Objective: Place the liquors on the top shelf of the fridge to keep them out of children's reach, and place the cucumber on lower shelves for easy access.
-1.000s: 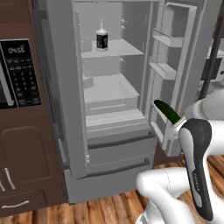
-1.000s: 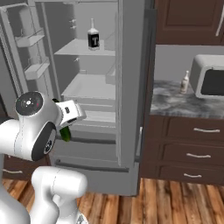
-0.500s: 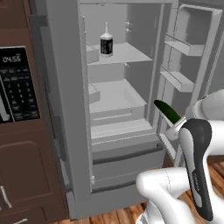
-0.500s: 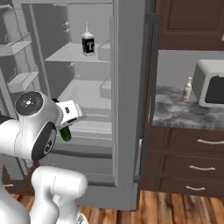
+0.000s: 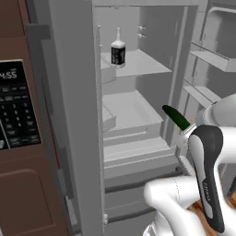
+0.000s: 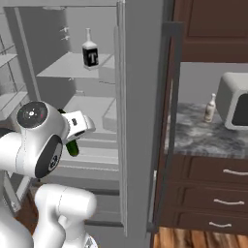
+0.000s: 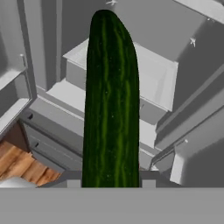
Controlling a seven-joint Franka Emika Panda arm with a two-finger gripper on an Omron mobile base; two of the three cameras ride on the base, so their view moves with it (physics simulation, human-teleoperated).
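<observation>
In the left base view the fridge (image 5: 73, 115) stands open across the middle of the frame. A dark square bottle (image 5: 118, 50) with a white neck stands on the thin top shelf (image 5: 143, 64) near the upper centre. The thicker lower shelves (image 5: 133, 138) sit below it. The cucumber (image 5: 176, 117) pokes up and to the left from behind the white arm at right centre, in front of the open fridge and not on any shelf. A microwave panel (image 5: 16, 110) fills the left edge.

In the right base view the same dark bottle (image 6: 90, 52) stands on the top shelf at upper left. A bit of the cucumber (image 6: 71, 147) shows at left centre, below the hand's white end. A slim cream bottle (image 6: 209, 108) stands on the counter (image 6: 203, 138) at right, just beside a white microwave (image 6: 233, 101).

In the hand view the cucumber (image 7: 111, 105) rises from the bottom centre, pinched in the gripper, whose fingers are hidden; shelves lie behind it.
</observation>
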